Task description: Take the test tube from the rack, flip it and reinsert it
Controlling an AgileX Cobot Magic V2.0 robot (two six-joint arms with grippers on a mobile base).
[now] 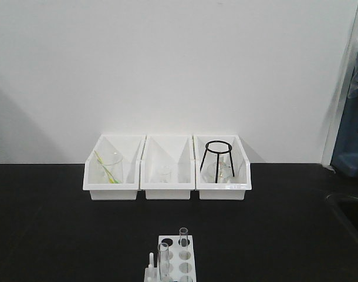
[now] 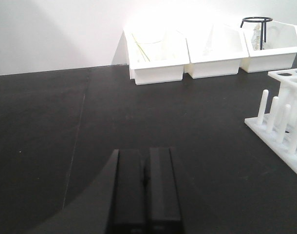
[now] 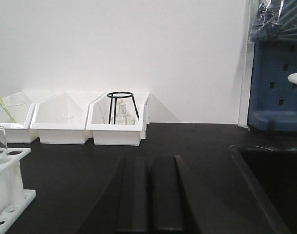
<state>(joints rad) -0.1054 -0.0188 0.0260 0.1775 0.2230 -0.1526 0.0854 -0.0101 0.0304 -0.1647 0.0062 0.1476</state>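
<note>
At the front edge of the counter (image 1: 61, 223), near its middle: the rack (image 1: 178, 264), with two glass tubes (image 1: 183, 236) standing up in its holes. Only at the start, no tube picked. Pressed together and empty: the left pincer (image 2: 145, 156) and the right pincer (image 3: 149, 163), one on each side of the rack. Along the back edge, three white bins (image 1: 167, 187). Next: open one pincer, pinch a tube near its top, lift straight up.

readable text: none | rack (image 1: 176, 259): plain white plastic, unmarked | bins (image 1: 167, 187) behind rack: plain white fronts, unlabelled | blue panel (image 3: 277, 83) far right of rack: holes only, no legible lettering
</note>
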